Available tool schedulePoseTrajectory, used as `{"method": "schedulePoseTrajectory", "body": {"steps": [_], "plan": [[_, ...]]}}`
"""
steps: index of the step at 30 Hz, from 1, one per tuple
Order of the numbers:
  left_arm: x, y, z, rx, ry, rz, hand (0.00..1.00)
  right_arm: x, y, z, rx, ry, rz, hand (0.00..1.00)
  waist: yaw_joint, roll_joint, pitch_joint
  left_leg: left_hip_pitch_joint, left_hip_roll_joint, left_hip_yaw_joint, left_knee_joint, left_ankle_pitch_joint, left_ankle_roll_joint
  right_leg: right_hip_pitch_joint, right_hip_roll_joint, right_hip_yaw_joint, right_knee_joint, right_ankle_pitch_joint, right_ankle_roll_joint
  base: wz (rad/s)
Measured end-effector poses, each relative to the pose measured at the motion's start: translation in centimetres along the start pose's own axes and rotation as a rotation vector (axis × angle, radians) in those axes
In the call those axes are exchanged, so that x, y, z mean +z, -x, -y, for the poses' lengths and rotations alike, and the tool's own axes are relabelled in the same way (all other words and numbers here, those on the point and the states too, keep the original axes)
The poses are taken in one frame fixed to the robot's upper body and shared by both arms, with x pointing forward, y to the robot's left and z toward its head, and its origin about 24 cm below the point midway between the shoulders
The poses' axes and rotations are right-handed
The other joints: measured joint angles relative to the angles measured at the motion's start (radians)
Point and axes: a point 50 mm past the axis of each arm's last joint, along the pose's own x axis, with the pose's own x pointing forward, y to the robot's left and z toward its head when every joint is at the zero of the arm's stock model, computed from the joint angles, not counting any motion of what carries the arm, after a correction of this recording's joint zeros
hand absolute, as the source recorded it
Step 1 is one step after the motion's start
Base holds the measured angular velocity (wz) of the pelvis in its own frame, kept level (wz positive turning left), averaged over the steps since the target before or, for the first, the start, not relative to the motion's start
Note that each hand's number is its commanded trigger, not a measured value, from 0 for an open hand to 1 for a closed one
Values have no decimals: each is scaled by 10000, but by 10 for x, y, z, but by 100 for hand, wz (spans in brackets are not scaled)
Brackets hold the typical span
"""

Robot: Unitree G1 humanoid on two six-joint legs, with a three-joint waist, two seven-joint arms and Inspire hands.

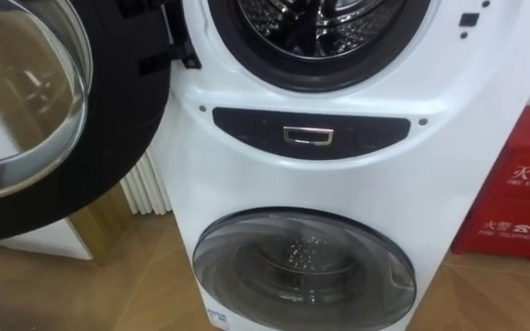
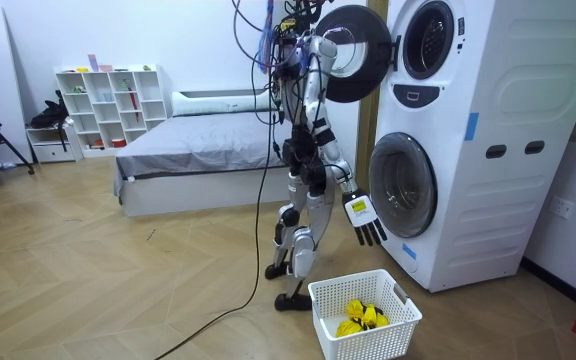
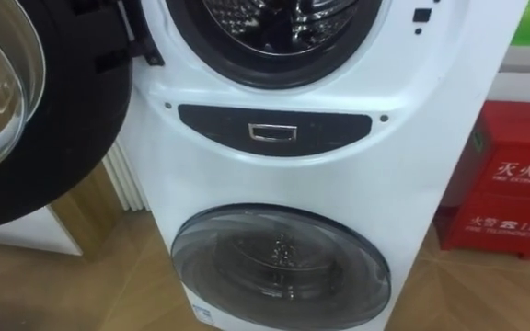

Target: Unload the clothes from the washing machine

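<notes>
I stand facing a white stacked washing machine point(image 2: 488, 150). Its upper round door point(image 1: 26, 101) is swung open to my left, and the upper drum point(image 1: 320, 28) shows bare metal where I can see in. The lower glass door point(image 1: 302, 267) is closed. A white basket point(image 2: 328, 300) sits on the floor by my feet with yellow clothes point(image 2: 360, 315) in it. My right hand point(image 2: 366, 222) hangs low beside the lower door, fingers straight and holding nothing.
A dark control panel point(image 1: 306, 133) sits between the two drums. A red cabinet point(image 1: 523, 184) stands on the floor right of the machine. Behind me are a bed point(image 2: 198, 150) and a white shelf point(image 2: 108, 105) on open wooden floor.
</notes>
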Motion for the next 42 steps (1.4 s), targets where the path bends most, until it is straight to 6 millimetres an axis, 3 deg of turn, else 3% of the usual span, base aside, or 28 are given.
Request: {"method": "schedulePoseTrajectory", "body": {"steps": [4,11,20,25,28,31,34,36,38,41,42], "plan": [[3,0,1,-18,-61,117,0,-9,3,6,-125,584,-267,0,-154,22,10,44,3,79,12,0,0,-5,16,249,2,0,0,-6],[11,2,21,-384,-74,294,0,-13,5,8,-13,747,-392,0,-440,7,58,145,9,152,51,-1,2,56,19,385,23,0,0,-5],[20,13,55,-1120,-1087,829,0,-11,4,1,401,1355,-328,0,-514,-143,110,-274,-18,23,265,37,73,-147,-14,475,59,6,-9,9],[17,25,76,-1805,-1467,1013,0,-6,0,-9,860,1488,-317,0,-833,-178,133,-466,-169,-305,430,102,185,-53,-161,479,52,14,3,35],[10,40,92,-2137,-985,1018,0,-2,-3,-19,1230,1671,-385,0,-980,-197,157,-545,-252,-388,387,224,342,-86,-310,652,121,44,55,39],[9,57,106,-2626,-616,1257,0,6,-6,-30,1615,2091,-183,0,-1004,-210,166,-723,-410,-594,387,332,524,-178,-466,405,197,198,246,28],[11,90,117,-3263,-432,1863,0,12,-7,-38,2055,2626,-68,0,-1038,-211,167,-985,-545,-673,392,474,759,-328,-600,483,225,501,270,42],[13,122,118,-3906,-84,2339,0,11,-7,-45,2347,2842,-261,0,-1138,-224,171,-1169,-524,-65,356,583,949,-485,-711,533,246,772,242,54],[13,139,116,-4483,117,2601,0,14,-7,-54,2657,3106,-257,0,-1205,-279,200,-1172,-571,652,201,651,1102,-818,-836,576,226,889,295,39],[10,155,118,-5564,-100,2785,0,14,-7,-66,2982,3195,-379,0,-1277,-273,206,-1024,-657,1219,-113,615,1245,-1401,-787,534,352,1277,349,23],[10,161,117,-6006,-87,2794,0,13,-6,-69,3066,3083,-419,0,-1277,-258,210,-943,-623,1636,-204,582,1289,-1544,-758,469,599,1307,328,9]]}}
